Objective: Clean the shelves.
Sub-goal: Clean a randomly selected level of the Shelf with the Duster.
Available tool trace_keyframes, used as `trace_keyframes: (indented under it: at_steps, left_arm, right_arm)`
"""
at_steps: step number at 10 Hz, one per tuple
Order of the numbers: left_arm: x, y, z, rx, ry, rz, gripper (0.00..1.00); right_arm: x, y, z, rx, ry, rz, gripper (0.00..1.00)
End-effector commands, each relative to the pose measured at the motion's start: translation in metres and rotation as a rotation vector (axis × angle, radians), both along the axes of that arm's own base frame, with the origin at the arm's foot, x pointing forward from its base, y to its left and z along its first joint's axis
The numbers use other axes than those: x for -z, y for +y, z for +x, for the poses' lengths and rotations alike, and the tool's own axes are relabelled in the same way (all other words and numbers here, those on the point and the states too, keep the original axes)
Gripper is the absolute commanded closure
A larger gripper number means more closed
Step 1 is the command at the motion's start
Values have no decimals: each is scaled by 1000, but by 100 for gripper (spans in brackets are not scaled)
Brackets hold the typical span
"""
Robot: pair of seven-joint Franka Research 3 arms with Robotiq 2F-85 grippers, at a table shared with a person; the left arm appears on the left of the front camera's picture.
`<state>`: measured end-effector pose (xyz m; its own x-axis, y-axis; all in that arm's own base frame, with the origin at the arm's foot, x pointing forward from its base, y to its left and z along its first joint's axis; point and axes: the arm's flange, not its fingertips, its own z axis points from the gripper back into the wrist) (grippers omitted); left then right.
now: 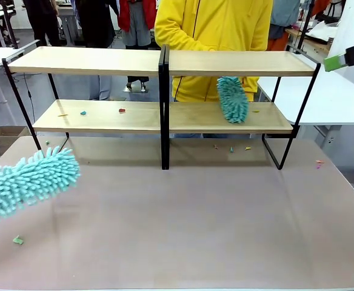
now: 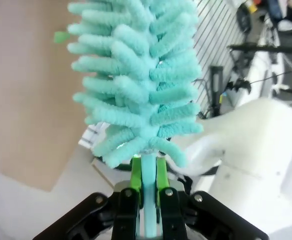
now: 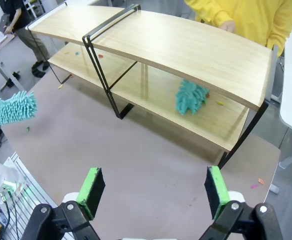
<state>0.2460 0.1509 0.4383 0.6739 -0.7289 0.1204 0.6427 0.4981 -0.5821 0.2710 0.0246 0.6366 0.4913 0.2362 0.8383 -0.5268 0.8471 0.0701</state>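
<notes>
Your left gripper [image 2: 148,172] is clenched on the handle of the teal duster [image 1: 28,182], at lower left; your right gripper [image 3: 153,187] stands released. The shelves [image 1: 86,60] cross the upper half. If you swing too wide, the head may catch their black posts.

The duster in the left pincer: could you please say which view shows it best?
Left wrist view: the duster looms large, handle clamped in the left pincer. Front view crops it; right wrist view shows it small.
</notes>
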Motion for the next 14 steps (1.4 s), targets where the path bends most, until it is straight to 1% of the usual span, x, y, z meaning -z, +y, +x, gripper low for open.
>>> trace_keyframes:
  at_steps: [1, 8, 9, 10, 11, 12, 13, 14]
  left_arm:
    - [0, 18, -4, 18, -26, -2, 88]
    - [0, 18, -4, 18, -26, -2, 88]
    - [3, 16, -6, 15, -17, 7, 88]
    - [-1, -10, -21, -109, 20, 84, 88]
    - [1, -45, -22, -310, 99, 96, 88]
    - [2, -73, -15, -410, 111, 106, 88]
    - [8, -101, -9, -460, 104, 140, 88]
    - [10, -123, -3, -532, 85, 109, 88]
  right_arm:
    - [0, 0, 0, -1, 0, 1, 0]
    - [0, 0, 0, -1, 0, 1, 0]
    - [0, 0, 0, -1, 0, 1, 0]
    - [0, 0, 0, -1, 0, 1, 0]
    - [0, 0, 0, -1, 0, 1, 0]
    - [0, 0, 0, -1, 0, 1, 0]
    - [0, 0, 0, -1, 0, 1, 0]
    - [0, 0, 0, -1, 0, 1, 0]
